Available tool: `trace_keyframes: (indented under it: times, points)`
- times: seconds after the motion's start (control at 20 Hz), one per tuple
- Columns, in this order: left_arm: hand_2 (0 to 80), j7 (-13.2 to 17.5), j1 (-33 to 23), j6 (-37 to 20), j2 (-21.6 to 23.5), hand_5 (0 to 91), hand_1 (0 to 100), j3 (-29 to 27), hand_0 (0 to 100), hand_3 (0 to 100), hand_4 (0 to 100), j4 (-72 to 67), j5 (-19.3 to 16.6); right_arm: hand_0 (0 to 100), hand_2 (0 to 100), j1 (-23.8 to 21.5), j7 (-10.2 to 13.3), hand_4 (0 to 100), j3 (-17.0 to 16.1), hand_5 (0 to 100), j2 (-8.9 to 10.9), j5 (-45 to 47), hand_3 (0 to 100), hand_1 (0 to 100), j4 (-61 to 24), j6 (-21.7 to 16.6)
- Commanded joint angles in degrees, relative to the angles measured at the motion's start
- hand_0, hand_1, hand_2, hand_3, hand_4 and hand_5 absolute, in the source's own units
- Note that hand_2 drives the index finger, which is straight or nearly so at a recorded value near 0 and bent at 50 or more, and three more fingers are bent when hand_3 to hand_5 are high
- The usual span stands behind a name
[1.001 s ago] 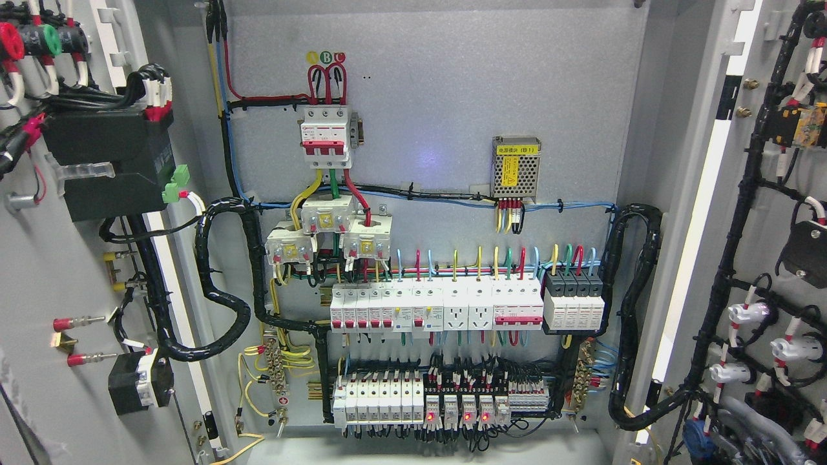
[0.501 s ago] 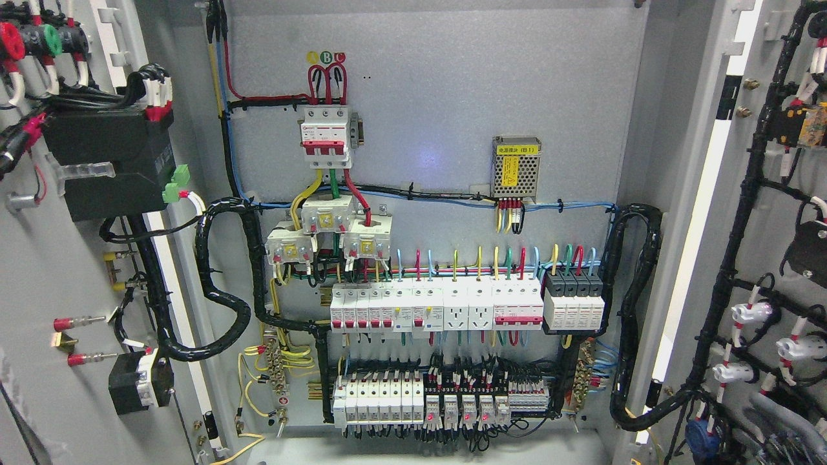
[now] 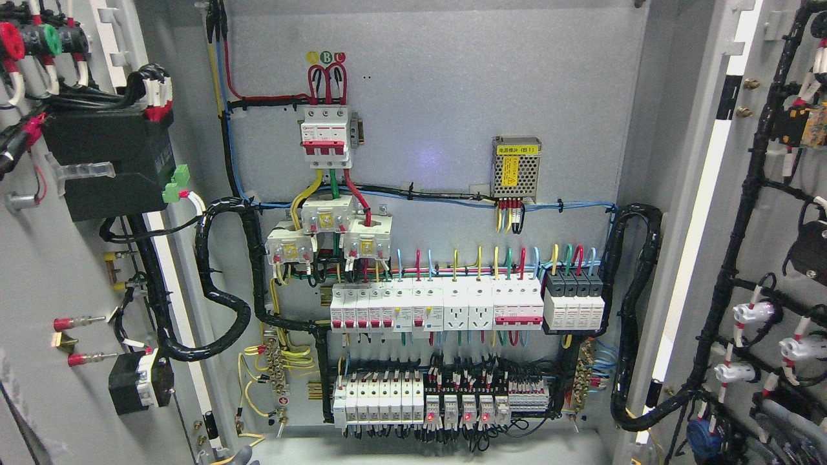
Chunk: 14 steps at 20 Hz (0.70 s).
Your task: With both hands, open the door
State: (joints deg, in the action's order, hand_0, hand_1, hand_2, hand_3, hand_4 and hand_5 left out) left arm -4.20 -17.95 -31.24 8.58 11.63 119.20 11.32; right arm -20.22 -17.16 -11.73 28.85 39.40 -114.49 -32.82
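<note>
Both doors of the electrical cabinet stood swung wide, the left door [image 3: 39, 271] filling the 9 o'clock side of the head view and the right door [image 3: 769, 258] the 3 o'clock side, each showing its wired inner face. Between them the back panel [image 3: 452, 97] lay fully exposed: a main breaker [image 3: 326, 137] toward 11 o'clock, a small power supply [image 3: 515, 166] right of centre, and rows of breakers [image 3: 439, 309] toward 6 o'clock, several with red lamps lit. Neither robot hand could be made out, so whether the fingers were spread or closed could not be told; a small grey shape at the bottom edge was too slight to identify. By the look of it, the opening was essentially complete, with little left beyond withdrawing the arms.
</note>
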Motion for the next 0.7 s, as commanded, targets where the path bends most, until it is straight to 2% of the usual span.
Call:
trace_keyframes:
  times: [0.0,0.15,0.45,0.65]
  points:
    - [0.0,-0.02,0.37,-0.04,1.34,0.0,0,-3.19,0,0,0,0.07,2.04,19,0,-1.31,0.37,0,-2.51,0,-0.02,1.29,0,0,0.32,-0.05]
    - [0.0,-0.02,0.28,-0.04,2.22,0.0,0,-4.68,0,0,0,0.07,3.35,19,0,-1.66,0.37,0,-2.77,0,-0.11,4.28,0,0,0.32,-0.05]
    - [0.0,-0.02,0.11,-0.04,4.95,0.0,0,-7.58,0,0,0,0.07,7.83,19,0,-2.19,0.37,0,-3.3,0,-0.19,4.55,0,0,0.32,-0.05]
    - [0.0,0.07,-0.07,-0.13,5.83,0.0,0,-8.64,0,0,0,0.07,8.28,19,0,-2.45,0.2,0,-3.48,0,-0.2,4.64,0,0,0.32,-0.05]
